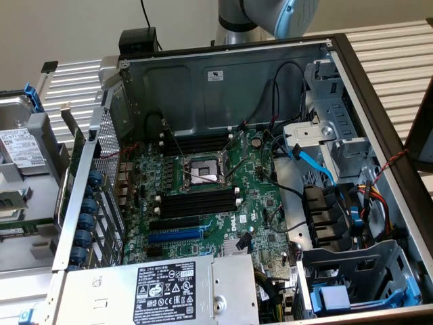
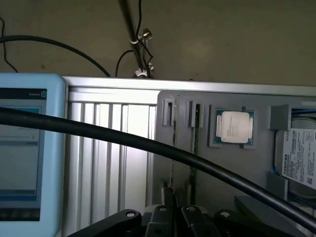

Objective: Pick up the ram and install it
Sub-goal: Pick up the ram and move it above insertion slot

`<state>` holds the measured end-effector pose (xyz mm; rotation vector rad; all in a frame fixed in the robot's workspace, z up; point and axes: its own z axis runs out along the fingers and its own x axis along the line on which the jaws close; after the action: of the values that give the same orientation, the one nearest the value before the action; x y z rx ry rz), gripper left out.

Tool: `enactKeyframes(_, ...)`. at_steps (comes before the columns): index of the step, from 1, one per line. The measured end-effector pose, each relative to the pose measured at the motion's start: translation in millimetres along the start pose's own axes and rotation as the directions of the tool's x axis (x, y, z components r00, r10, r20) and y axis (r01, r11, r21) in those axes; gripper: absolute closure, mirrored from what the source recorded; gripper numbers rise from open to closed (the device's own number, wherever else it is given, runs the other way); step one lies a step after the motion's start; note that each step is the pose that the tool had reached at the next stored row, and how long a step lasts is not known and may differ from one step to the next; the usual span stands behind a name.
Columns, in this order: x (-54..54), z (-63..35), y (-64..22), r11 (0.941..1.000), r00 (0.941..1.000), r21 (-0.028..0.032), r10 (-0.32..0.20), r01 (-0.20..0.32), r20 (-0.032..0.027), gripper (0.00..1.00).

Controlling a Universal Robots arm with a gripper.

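Observation:
The ram (image 2: 173, 153) is held on edge, clear of its slot in a grey parts tray (image 2: 232, 197), seen as a long thin dark strip. Its near end runs in between the fingers of my gripper (image 2: 173, 197), which are drawn tight together on it. A second stick (image 2: 194, 148) stands on edge in the slot beside it, untouched. In the exterior view the open computer case lies flat. Bare black memory slots (image 1: 199, 202) with white end clips sit on both sides of the processor socket (image 1: 203, 169). My arm (image 1: 270, 15) reaches out past the far wall of the case.
On the tray lie a processor chip (image 2: 234, 127) and a hard drive (image 2: 298, 158). A thick black cable (image 2: 123, 138) crosses in front of the wrist camera, beside a pale blue tablet (image 2: 24, 148). Inside the case are a blue slot (image 1: 174, 236), loose cables (image 1: 318, 169) and the power supply (image 1: 169, 291).

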<state>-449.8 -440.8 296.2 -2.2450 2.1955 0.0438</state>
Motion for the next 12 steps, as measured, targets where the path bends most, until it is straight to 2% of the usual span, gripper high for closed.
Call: enactKeyframes(12, -0.5, -23.6, 0.5, 1.0000, 1.0000, 0.0008, 0.000, 0.000, 0.0000, 0.87)
